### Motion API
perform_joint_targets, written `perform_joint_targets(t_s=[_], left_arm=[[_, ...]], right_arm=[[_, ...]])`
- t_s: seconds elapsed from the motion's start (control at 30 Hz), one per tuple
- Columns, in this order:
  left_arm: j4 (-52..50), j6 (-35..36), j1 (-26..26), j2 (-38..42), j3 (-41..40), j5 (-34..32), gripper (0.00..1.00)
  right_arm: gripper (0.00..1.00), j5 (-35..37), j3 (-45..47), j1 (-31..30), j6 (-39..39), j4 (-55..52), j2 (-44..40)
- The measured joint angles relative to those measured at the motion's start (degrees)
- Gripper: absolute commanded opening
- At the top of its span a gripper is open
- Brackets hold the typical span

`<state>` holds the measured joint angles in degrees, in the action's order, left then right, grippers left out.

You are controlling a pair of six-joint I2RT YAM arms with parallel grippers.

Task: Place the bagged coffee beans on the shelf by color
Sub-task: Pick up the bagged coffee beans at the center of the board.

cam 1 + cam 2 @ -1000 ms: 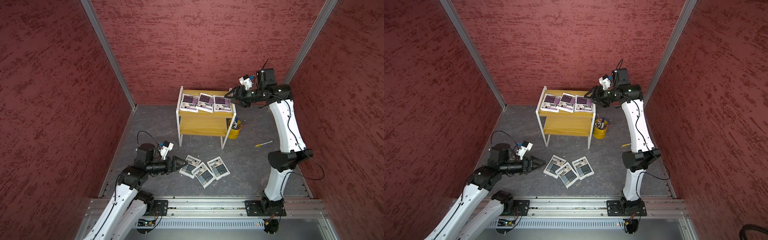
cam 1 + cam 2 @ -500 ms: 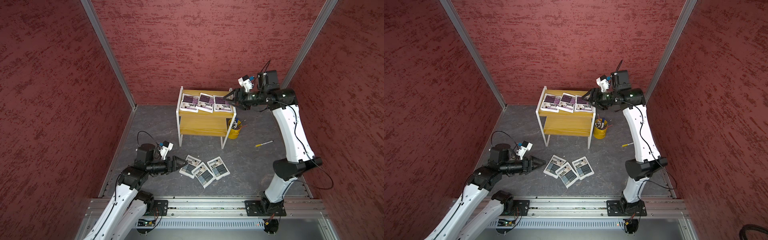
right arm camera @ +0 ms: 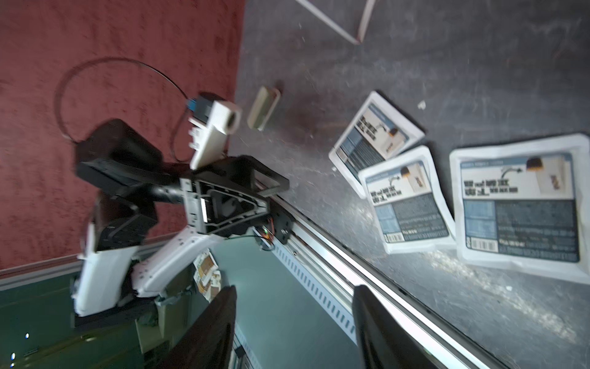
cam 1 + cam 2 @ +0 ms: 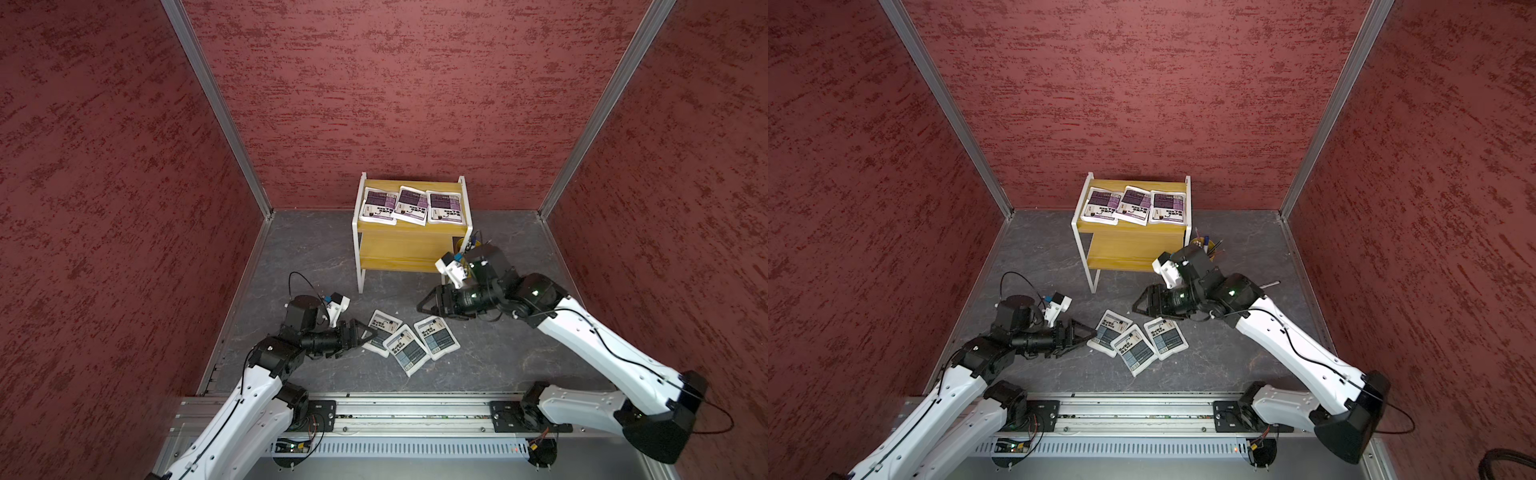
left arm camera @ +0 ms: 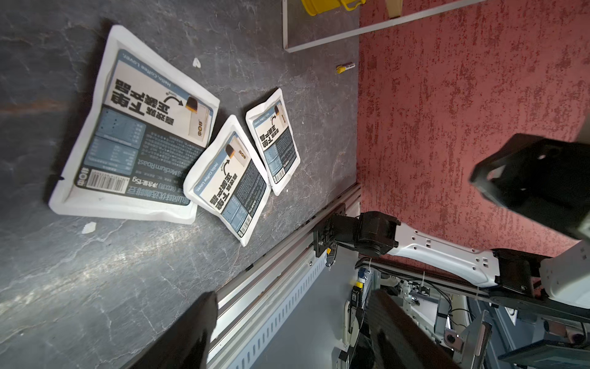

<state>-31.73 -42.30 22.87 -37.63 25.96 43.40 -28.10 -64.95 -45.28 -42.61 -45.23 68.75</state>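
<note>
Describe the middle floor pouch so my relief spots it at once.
Start at the yellowish wooden two-tier shelf by the back wall. On the dark floor before it lie three flat white pouches with grey-blue labels. The middle one juts closest to the metal rail and overlaps the pouch nearest the left hand, left hand.

Three flat white pouches with grey-blue label blocks (image 3: 407,198) lie on the dark grey floor (image 3: 447,80) ahead of the right gripper (image 3: 295,290), its jaws parted.

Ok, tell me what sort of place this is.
Probably a robot test cell: red panel walls on aluminium posts, a metal base rail under the left arm and right arm, a small shelf staged with coffee bags.
</note>
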Motion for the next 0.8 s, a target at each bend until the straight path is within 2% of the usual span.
perform_joint_targets(t_s=[0.13,0.27,0.53,0.8], left_arm=[[8.7,-5.3,7.7,-3.5,-6.4,-2.9,0.78],[16.5,-9.8,12.4,-9.8,-10.7,-5.5,0.78],[29.4,-14.1,15.6,-19.3,-11.3,-8.7,0.76],[38.9,-16.9,18.7,-26.5,-12.1,-10.4,0.75]], right_arm=[[0.61,3.1,10.8,-4.1,-2.9,6.5,3.2],[0.61,5.3,15.0,-5.2,-4.4,12.7,7.4],[0.61,8.8,17.4,-5.3,-6.1,23.2,13.7],[0.61,11.5,19.4,-5.3,-7.0,27.8,17.4]])
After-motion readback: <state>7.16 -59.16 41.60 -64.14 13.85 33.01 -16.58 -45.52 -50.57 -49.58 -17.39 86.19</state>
